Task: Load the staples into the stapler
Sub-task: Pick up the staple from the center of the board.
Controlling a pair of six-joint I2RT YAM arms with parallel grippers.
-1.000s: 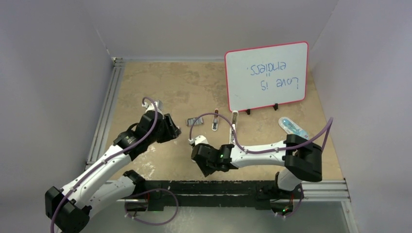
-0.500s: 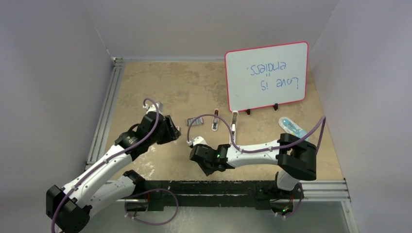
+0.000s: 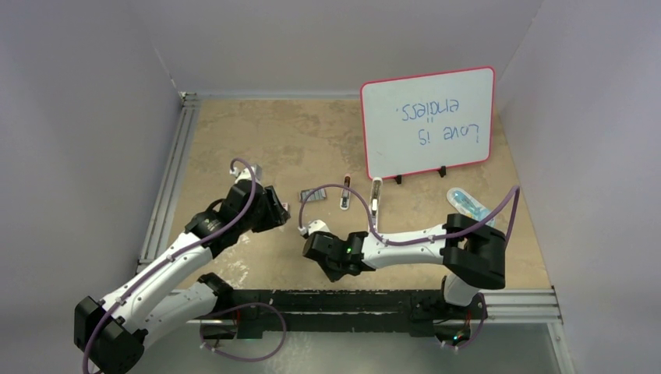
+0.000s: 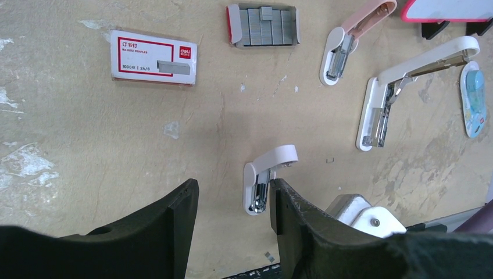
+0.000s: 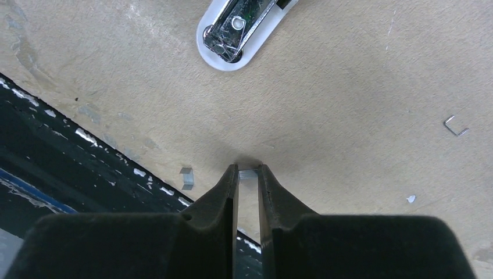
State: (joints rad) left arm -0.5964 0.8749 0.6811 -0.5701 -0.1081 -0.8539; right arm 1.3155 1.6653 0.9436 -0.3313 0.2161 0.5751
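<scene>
The staples (image 4: 261, 24) lie as grey strips in a small tray at the top of the left wrist view; the tray (image 3: 314, 194) also shows from above. A small white stapler (image 4: 264, 180) lies opened on the table, its metal channel showing (image 5: 235, 29). My left gripper (image 4: 232, 203) hovers open just in front of it, the right finger (image 4: 290, 215) close beside the stapler. Low at the table's near edge, my right gripper (image 5: 248, 174) has its jaws drawn narrow on a short silvery strip of staples (image 5: 248, 172) at the fingertips.
The white and red staple box (image 4: 154, 57) lies left of the tray. A pink mini stapler (image 4: 354, 40) and a longer white stapler (image 4: 401, 87) lie opened farther back. Loose staple bits (image 5: 186, 177) sit by the black front rail (image 5: 70, 157). A whiteboard (image 3: 427, 122) stands behind.
The right gripper's jaws have closed from wide apart down onto the small staple strip, and its arm has shifted slightly left. The left arm has hardly moved.
</scene>
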